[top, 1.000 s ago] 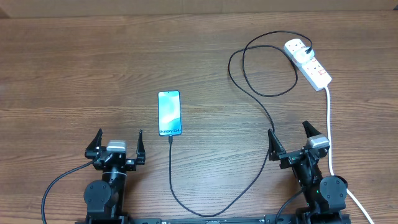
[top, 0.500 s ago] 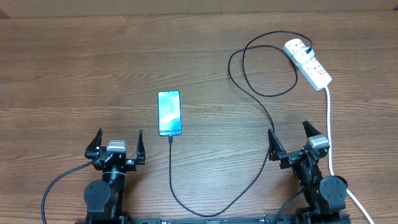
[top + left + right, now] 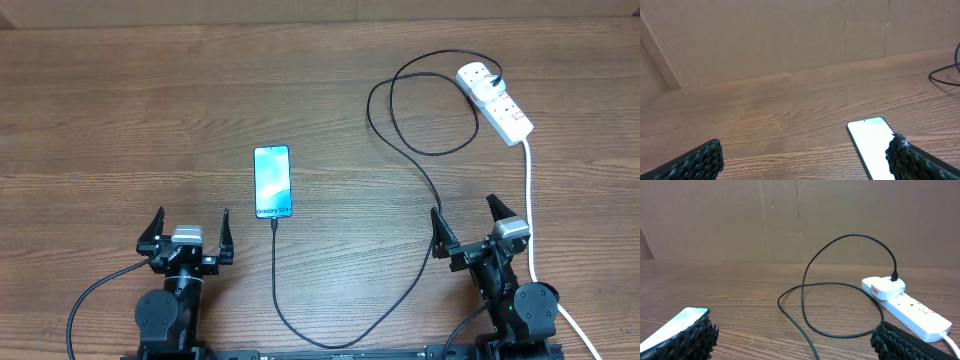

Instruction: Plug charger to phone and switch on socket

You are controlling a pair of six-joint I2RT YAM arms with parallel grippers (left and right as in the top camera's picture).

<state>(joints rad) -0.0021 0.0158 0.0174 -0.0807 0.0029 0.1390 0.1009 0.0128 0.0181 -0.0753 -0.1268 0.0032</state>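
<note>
The phone (image 3: pixel 272 181) lies face up mid-table with its light-blue screen lit; it also shows in the left wrist view (image 3: pixel 871 145) and at the left edge of the right wrist view (image 3: pixel 675 325). The black charger cable (image 3: pixel 420 170) runs from the white plug (image 3: pixel 477 78) in the socket strip (image 3: pixel 503 108), loops, and curves round to the phone's near end, where its tip appears to be plugged in. My left gripper (image 3: pixel 187 233) is open and empty near the front edge. My right gripper (image 3: pixel 470 229) is open and empty, with the cable lying on the table below it.
The strip's thick white cord (image 3: pixel 530 215) runs down the right side past my right arm. A cardboard wall (image 3: pixel 800 220) stands behind the wooden table (image 3: pixel 120 120). The strip also shows in the right wrist view (image 3: pixel 912 312).
</note>
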